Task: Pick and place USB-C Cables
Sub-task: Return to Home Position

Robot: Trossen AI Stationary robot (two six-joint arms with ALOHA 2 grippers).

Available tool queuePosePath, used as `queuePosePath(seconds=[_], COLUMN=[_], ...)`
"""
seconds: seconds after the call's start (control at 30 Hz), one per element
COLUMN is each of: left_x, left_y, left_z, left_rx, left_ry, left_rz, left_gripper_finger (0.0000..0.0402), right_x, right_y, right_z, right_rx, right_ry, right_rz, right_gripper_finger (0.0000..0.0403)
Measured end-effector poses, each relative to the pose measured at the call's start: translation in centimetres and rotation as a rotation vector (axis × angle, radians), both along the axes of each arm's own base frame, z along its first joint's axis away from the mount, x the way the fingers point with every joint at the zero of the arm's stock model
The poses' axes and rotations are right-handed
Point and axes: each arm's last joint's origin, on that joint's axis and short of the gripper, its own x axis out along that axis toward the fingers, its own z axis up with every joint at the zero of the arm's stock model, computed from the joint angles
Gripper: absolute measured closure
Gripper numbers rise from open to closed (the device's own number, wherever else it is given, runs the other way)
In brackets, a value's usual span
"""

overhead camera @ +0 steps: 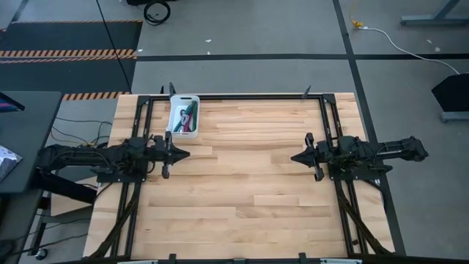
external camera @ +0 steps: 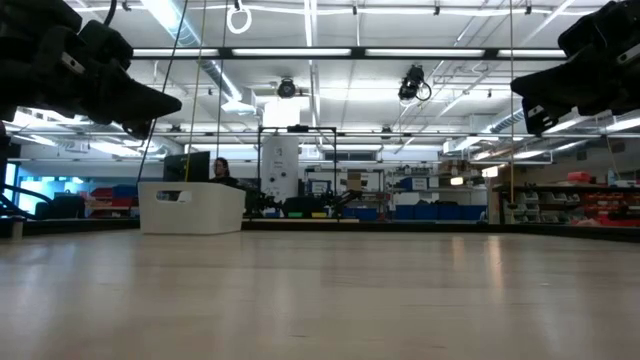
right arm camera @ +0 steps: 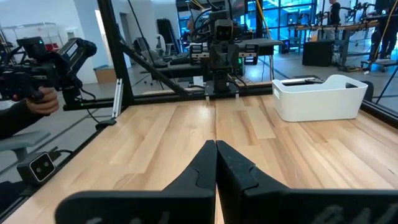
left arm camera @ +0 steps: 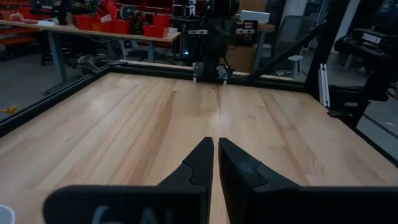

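The USB-C cables (overhead camera: 186, 118) lie bundled inside a small white bin (overhead camera: 174, 100) at the table's far left; dark green, magenta and purple strands show in the high view. In the low view only the bin's walls (external camera: 191, 208) (right arm camera: 323, 99) show. My left gripper (overhead camera: 187, 154) hovers shut above the table, just near-side of the bin. My right gripper (overhead camera: 293, 158) hovers shut over the table's right half, pointing at the left arm. In their wrist views the left gripper (left arm camera: 216, 146) and right gripper (right arm camera: 216, 148) have fingertips together.
The wooden table (overhead camera: 249, 191) lies bare between the two grippers and toward the near edge. A black frame (overhead camera: 242, 96) runs along the far edge and down both sides. A person's hand (right arm camera: 37, 102) holds a device beyond the table in the right wrist view.
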Motion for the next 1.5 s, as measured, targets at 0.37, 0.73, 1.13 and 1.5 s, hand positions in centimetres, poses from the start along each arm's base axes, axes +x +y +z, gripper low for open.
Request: queuePosePath(seconds=[0.37, 0.73, 1.13, 1.5], left_x=[0.0, 0.0, 0.0, 0.0], left_y=[0.0, 0.0, 0.0, 0.0], left_z=[-0.01, -0.01, 0.0, 0.0], left_rx=[-0.018, -0.019, -0.019, -0.02], left_ry=[-0.001, -0.002, -0.002, -0.002], left_rz=[0.001, 0.001, 0.001, 0.001], left_gripper_finger=[0.037, 0.0372, 0.0371, 0.0373], right_x=[0.0, 0.0, 0.0, 0.0], right_y=[0.0, 0.0, 0.0, 0.0], right_z=[0.0, 0.0, 0.0, 0.0], right_rx=[0.0, 0.0, 0.0, 0.0], right_ry=[0.0, 0.0, 0.0, 0.0], right_rz=[0.0, 0.0, 0.0, 0.0], right_gripper_finger=[0.0396, 0.0396, 0.0395, 0.0395])
